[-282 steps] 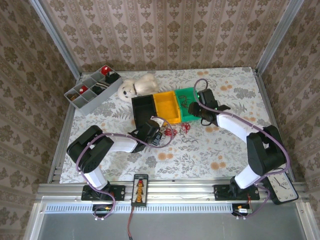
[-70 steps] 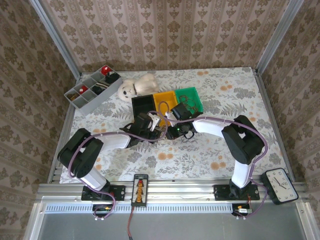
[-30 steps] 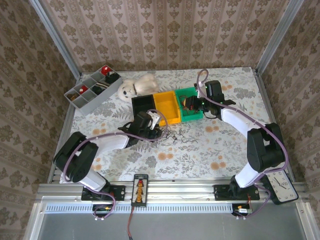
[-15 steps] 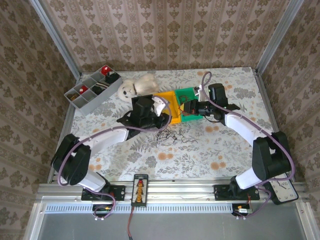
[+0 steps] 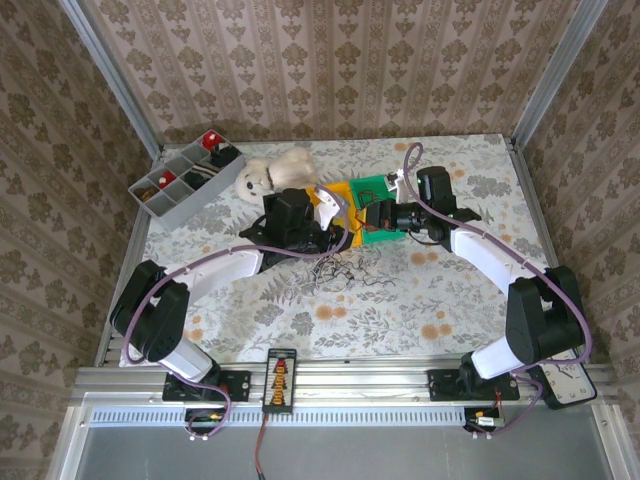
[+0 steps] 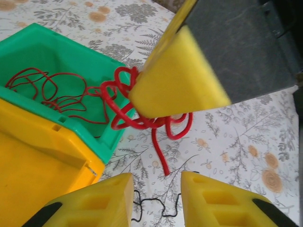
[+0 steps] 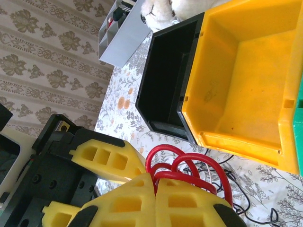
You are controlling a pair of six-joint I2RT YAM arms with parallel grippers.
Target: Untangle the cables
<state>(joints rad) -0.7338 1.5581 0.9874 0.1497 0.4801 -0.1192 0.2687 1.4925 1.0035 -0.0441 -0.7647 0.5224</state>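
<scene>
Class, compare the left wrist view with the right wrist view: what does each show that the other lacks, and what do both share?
Left wrist, not right: thin red wires lying inside the green bin. Right wrist, not left: the black bin, grey organiser and plush toy. Both: the yellow bin, and the red cable loops clamped in the right pincer.

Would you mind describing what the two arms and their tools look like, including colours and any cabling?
The left arm and right arm both have white link covers between bulky black joint housings, with a thick purple cable running along each. The left tool and right tool each carry two wedge-shaped yellow fingers with rectangular cut-outs, mounted on a black body.
</scene>
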